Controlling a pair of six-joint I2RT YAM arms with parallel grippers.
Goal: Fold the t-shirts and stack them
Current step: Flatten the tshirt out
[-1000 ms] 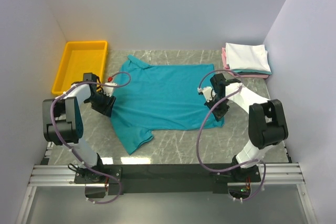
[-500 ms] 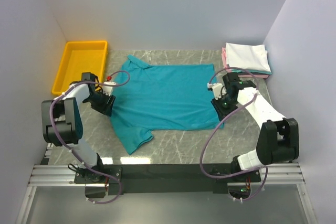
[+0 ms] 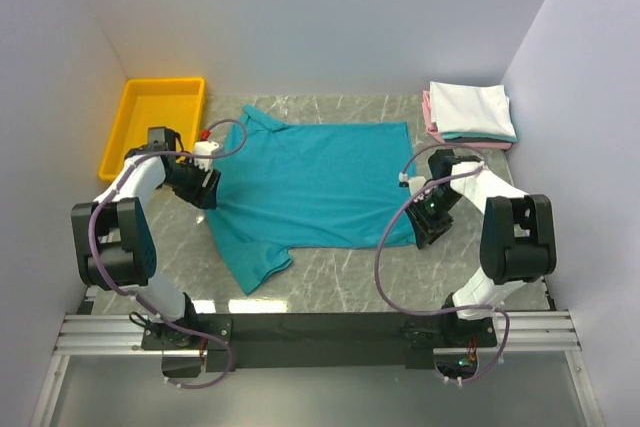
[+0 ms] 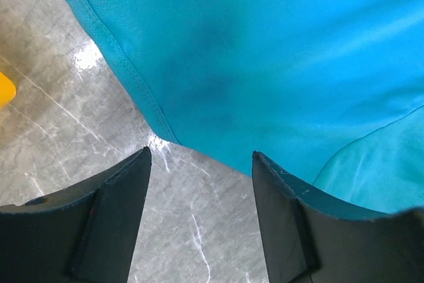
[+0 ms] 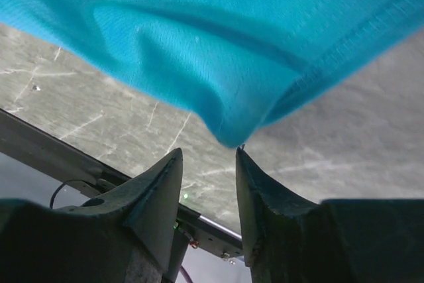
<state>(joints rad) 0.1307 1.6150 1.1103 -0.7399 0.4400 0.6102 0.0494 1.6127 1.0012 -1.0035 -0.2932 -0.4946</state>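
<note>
The left gripper is open; the soft teal cloth t-shirt lies flat just ahead of it. The right gripper is open too, the shirt's corner just past its tips.

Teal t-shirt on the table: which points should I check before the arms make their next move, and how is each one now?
1. Is the left gripper open? Ok, jaws apart, nothing between them.
2. Is the left gripper at the edge of the teal t-shirt? Ok, the hem is just ahead of it.
3. Is the right gripper open? Ok, jaws apart.
4. Is the shirt corner clamped by the right gripper? Not ok, the corner lies ahead of the fingertips.
5. Is the folded stack away from both arms? Ok.
</note>
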